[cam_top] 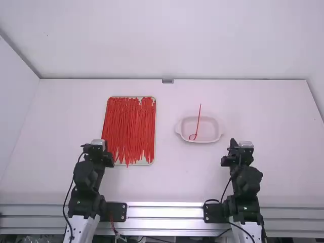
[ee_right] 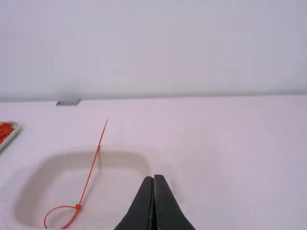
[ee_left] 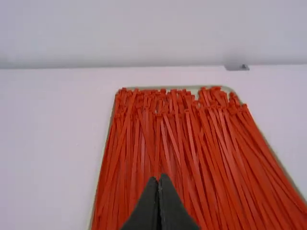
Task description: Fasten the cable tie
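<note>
Cable tie (cam_top: 196,124) lies in dish (cam_top: 218,132) ahead of right end effector (ee_right: 153,178), clenched empty like left end effector (ee_left: 159,178).

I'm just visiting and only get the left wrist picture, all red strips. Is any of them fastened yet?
Observer: Yes, one cable tie, looped shut, lies in a white dish right of the pile.
Operator: Is the other claw holding it?
Observer: No, the right gripper is shut on nothing, on the near side of the dish.
Operator: Does the tie fit inside?
Observer: Not fully; its straight tail pokes out over the far rim.
</note>
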You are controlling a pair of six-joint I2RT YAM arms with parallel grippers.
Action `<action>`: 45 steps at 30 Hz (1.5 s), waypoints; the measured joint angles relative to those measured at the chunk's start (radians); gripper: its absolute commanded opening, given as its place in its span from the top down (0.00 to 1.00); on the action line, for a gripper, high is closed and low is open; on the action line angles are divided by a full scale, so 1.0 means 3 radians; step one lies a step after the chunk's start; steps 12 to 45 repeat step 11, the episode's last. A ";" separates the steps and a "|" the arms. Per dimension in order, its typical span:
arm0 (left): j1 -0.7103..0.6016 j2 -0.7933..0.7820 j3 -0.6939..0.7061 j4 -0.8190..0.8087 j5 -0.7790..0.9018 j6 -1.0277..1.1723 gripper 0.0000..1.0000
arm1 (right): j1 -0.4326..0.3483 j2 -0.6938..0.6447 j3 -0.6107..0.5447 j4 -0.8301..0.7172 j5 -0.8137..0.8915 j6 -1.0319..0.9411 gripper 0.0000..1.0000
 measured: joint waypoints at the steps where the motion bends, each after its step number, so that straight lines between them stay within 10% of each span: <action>1: 0.0000 -0.0038 0.0000 0.0000 -0.0003 -0.0001 1.00 | 0.0000 -0.0031 0.0000 0.0000 -0.0004 0.0003 1.00; 45: 0.0000 -0.0373 0.0000 0.0001 -0.0003 0.0000 1.00 | 0.0000 -0.0100 0.0000 0.0001 -0.0005 0.0009 1.00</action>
